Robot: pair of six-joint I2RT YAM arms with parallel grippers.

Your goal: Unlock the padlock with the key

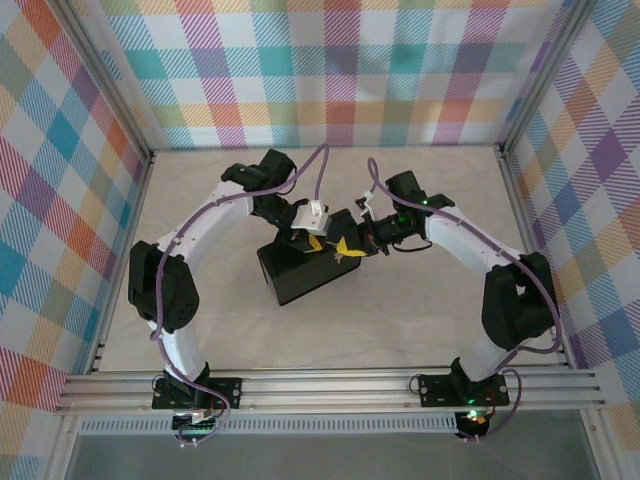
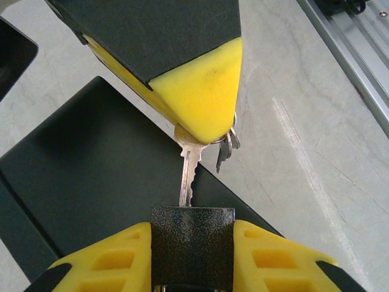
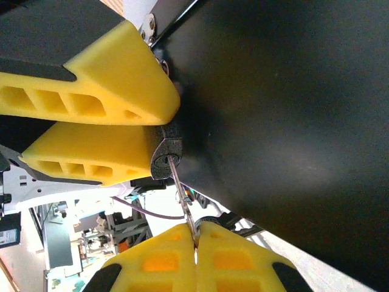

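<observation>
Two grips must agree for this to work, and that is where we see the risk. Left jaws clamp the black padlock [image 2: 192, 243] by its sides, close against the box [image 2: 91, 158] on the bench [image 2: 304, 121]. Right jaws are pressed together on the head of the key [image 2: 187, 176], whose tip is in the keyhole while most of the blade shows bare. We judge the key is not yet seated, so a turn now would likely bind or twist the thin blade. A push slightly off the keyhole's line could bend it or lever the padlock round between the soft pads. The key head is small and flat, so it may pivot or slip in the right jaws once torque comes on. Spare keys [image 2: 226, 149] hang from the ring just beside the blade and could swing in and catch against the padlock. From the right wrist view we cannot tell how deep the blade sits.
</observation>
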